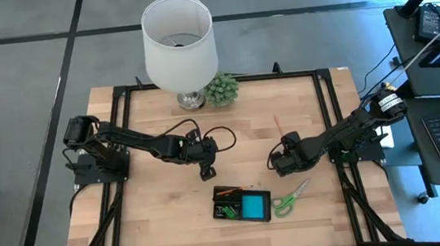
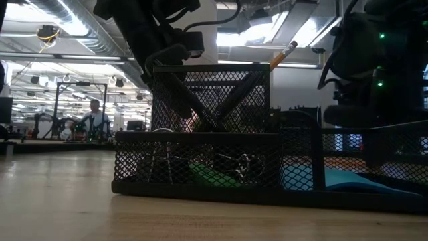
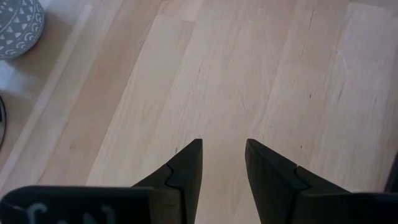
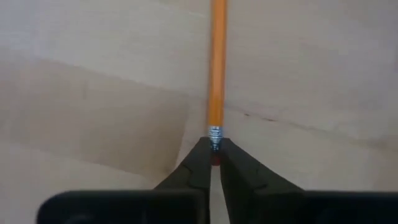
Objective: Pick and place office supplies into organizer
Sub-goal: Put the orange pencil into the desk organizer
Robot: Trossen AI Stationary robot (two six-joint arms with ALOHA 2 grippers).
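1. Both arms are showing as dark, jointed links, 2 in all, each rising from a black base plate.
2. The left pincer (image 3: 224,168) is showing 2 matte black, wedge-shaped fingers (image 3: 186,171) with stepped inner edges.
3. The right pincer (image 4: 215,155) is tapering to 2 narrow black tips.
4. Thin black cables are looping along both arms.
5. A silver-and-yellow fitting is showing near the right arm's base.
6. White lettering is showing on the left wrist housing.

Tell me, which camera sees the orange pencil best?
The right wrist view: the orange pencil fills the middle, its eraser end pinched in the right hand. The high view shows only a thin line. The low and left wrist views don't show it.
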